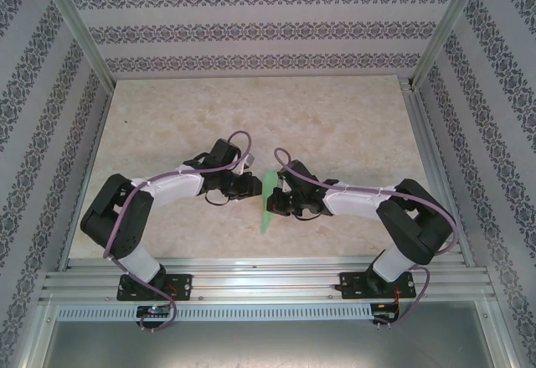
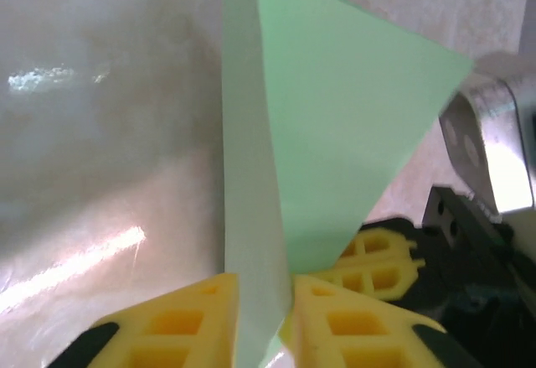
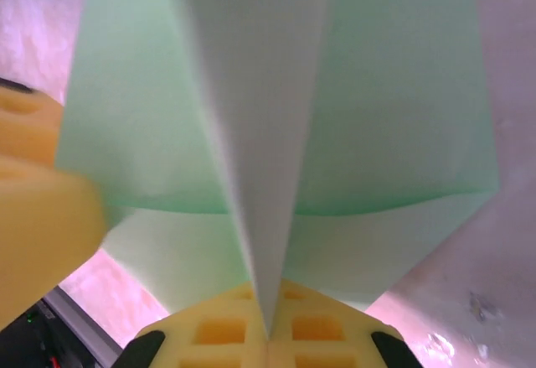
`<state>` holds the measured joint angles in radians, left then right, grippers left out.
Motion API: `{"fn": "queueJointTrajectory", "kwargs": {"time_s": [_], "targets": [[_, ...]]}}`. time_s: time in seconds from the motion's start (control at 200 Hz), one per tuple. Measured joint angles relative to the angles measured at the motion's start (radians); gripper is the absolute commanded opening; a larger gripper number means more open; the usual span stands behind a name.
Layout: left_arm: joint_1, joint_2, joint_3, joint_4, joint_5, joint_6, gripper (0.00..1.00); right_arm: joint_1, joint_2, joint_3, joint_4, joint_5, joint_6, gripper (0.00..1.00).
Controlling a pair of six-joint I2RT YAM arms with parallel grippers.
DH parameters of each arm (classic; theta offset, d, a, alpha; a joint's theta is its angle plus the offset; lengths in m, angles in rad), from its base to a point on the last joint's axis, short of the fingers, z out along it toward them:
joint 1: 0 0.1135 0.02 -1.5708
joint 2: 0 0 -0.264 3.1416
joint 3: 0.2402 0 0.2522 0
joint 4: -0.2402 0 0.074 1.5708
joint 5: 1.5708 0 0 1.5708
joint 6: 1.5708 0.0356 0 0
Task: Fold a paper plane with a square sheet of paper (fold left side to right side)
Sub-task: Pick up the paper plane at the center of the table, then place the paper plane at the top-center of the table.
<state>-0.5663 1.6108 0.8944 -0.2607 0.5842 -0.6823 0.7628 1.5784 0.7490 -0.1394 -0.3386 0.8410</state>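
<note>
Two grippers are working one piece of paper near the middle of the table. On the right side, the right gripper is pinching with its yellow pads meeting flat on the centre crease of the paper plane, so it is grasping the fold and doing the holding. Opposite it, the left gripper is sitting with its jaws a little apart, one finger on each side of a paper layer. It looks released rather than clamped, though light contact cannot be ruled out. The mint-green paper plane is standing on edge, running near to far between the two, with the left gripper just left of it and the right gripper just right of it. Whether its lower edge is touching the table, cannot tell. Flaps are spreading out from the crease in the right wrist view. Judgement: the upright hold is keeping both faces reachable so the left half can close onto the right, one side anchoring the crease while the other is freeing itself to re-grip. Risk: thin paper twisting under a single pinch.
</note>
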Motion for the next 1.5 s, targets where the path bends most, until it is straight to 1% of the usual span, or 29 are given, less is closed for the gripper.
{"fn": "queueJointTrajectory", "kwargs": {"time_s": [0.065, 0.115, 0.23, 0.33, 0.435, 0.624, 0.719, 0.799, 0.859, 0.934, 1.004, 1.069, 1.219, 1.324, 1.499], "targets": [[0.026, -0.071, 0.000, -0.030, -0.002, 0.013, 0.50, -0.013, -0.023, 0.063, -0.114, 0.022, -0.045, 0.01], [0.057, -0.140, 0.001, -0.056, -0.008, 0.032, 0.57, -0.029, -0.031, 0.132, -0.211, 0.044, -0.095, 0.01], [0.141, -0.296, 0.010, -0.134, -0.047, 0.061, 0.65, -0.083, -0.016, 0.309, -0.425, 0.098, -0.214, 0.01], [0.204, -0.409, 0.017, -0.217, -0.103, 0.096, 0.68, -0.150, 0.064, 0.502, -0.600, 0.141, -0.325, 0.03], [0.239, -0.477, 0.016, -0.293, -0.154, 0.120, 0.69, -0.214, 0.197, 0.702, -0.740, 0.189, -0.428, 0.06], [0.246, -0.526, -0.042, -0.351, -0.188, 0.129, 0.69, -0.291, 0.462, 1.050, -0.925, 0.231, -0.559, 0.07], [0.247, -0.542, -0.080, -0.375, -0.199, 0.129, 0.69, -0.323, 0.590, 1.218, -0.984, 0.239, -0.602, 0.07], [0.250, -0.568, -0.101, -0.399, -0.210, 0.129, 0.72, -0.346, 0.682, 1.342, -1.033, 0.241, -0.624, 0.07], [0.252, -0.603, -0.115, -0.410, -0.224, 0.129, 0.75, -0.362, 0.750, 1.424, -1.066, 0.242, -0.635, 0.08], [0.252, -0.653, -0.129, -0.422, -0.241, 0.129, 0.82, -0.374, 0.814, 1.494, -1.096, 0.246, -0.640, 0.08], [0.252, -0.695, -0.136, -0.436, -0.257, 0.130, 0.84, -0.385, 0.863, 1.542, -1.123, 0.252, -0.645, 0.09], [0.252, -0.722, -0.141, -0.448, -0.268, 0.130, 0.85, -0.390, 0.901, 1.577, -1.141, 0.256, -0.647, 0.09], [0.252, -0.735, -0.149, -0.470, -0.284, 0.130, 0.86, -0.392, 0.950, 1.614, -1.170, 0.260, -0.649, 0.12], [0.252, -0.735, -0.153, -0.475, -0.287, 0.130, 0.86, -0.392, 0.959, 1.621, -1.180, 0.260, -0.649, 0.17], [0.252, -0.735, -0.153, -0.475, -0.288, 0.130, 0.86, -0.392, 0.959, 1.616, -1.182, 0.260, -0.649, 0.17]]}}
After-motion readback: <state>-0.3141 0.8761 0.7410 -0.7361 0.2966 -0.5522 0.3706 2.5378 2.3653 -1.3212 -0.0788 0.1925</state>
